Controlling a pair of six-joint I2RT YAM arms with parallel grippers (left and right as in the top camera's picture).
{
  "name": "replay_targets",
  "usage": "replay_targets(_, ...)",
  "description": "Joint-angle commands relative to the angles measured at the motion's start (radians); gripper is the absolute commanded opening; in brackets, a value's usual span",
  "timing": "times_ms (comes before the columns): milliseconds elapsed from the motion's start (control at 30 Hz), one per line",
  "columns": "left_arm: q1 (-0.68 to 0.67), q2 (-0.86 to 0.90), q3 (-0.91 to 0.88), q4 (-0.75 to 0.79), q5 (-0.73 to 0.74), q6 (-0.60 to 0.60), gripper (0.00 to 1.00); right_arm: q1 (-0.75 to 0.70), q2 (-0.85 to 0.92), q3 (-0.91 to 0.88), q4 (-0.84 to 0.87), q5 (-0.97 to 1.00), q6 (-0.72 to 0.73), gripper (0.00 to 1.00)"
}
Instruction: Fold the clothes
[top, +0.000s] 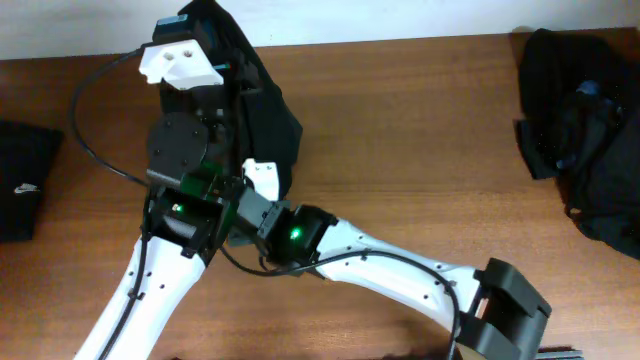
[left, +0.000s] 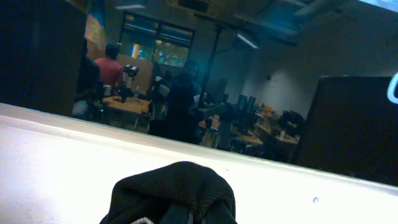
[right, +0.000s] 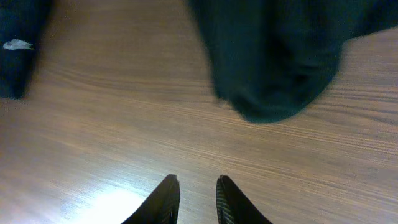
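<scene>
The left hand (top: 198, 38) was raised over the back part of the desk (top: 400, 150), near its far edge, and was closed tight on a black garment (top: 262, 110). The cloth hung down from it in a bunched, dark fold toward the middle of the desk. In the left wrist view the gathered fabric (left: 175, 194) filled the bottom of the picture right at the hand. Its fingers could not be made out under the cloth.

The right hand (right: 196, 190) was low over bare wood, just in front of the hanging garment (right: 273, 62). Its two dark fingers (right: 166, 200) stood a narrow gap apart with nothing between them, and only the desk top showed through the gap. From overhead, this hand (top: 262, 178) sat close beside the lower edge of the hanging cloth. Whether it touched the cloth could not be told.

A second black garment (top: 22, 182) lay flat and folded at the left edge of the desk, with a small white logo on it. The right wrist view caught it at the top left corner (right: 15, 46). A loose pile of black clothes (top: 588, 130) lay crumpled at the right edge, well apart from both hands.
</scene>
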Motion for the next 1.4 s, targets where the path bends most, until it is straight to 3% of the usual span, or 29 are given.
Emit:
replay_targets(0, -0.012, -0.005, 0.018, 0.014, 0.042, 0.005, 0.01, 0.0, 0.034, -0.05, 0.068, -0.009, 0.017, 0.28)
replay_targets(200, -0.049, -0.01, 0.022, 0.014, 0.042, 0.005, 0.01, 0.002, 0.085, -0.061, 0.18, -0.01, 0.017, 0.55)
replay_targets(467, -0.07, -0.031, 0.049, -0.005, 0.042, 0.006, 0.0, 0.026, 0.146, -0.061, 0.253, 0.018, 0.016, 0.59)
replay_targets(1033, -0.07, -0.106, 0.054, -0.054, 0.042, 0.028, 0.01, -0.041, 0.163, -0.061, 0.113, 0.158, 0.015, 0.66)
replay_targets(1200, -0.07, -0.114, 0.054, -0.053, 0.042, 0.028, 0.01, -0.089, 0.162, -0.061, 0.105, 0.149, -0.001, 0.67)
replay_targets(1300, -0.07, -0.119, 0.054, -0.054, 0.034, 0.028, 0.01, -0.108, 0.147, -0.061, 0.097, 0.039, -0.053, 0.67)
replay_targets(1367, -0.07, -0.119, 0.055, -0.054, 0.034, 0.028, 0.0, -0.105, 0.13, -0.061, 0.086, 0.009, -0.053, 0.72)
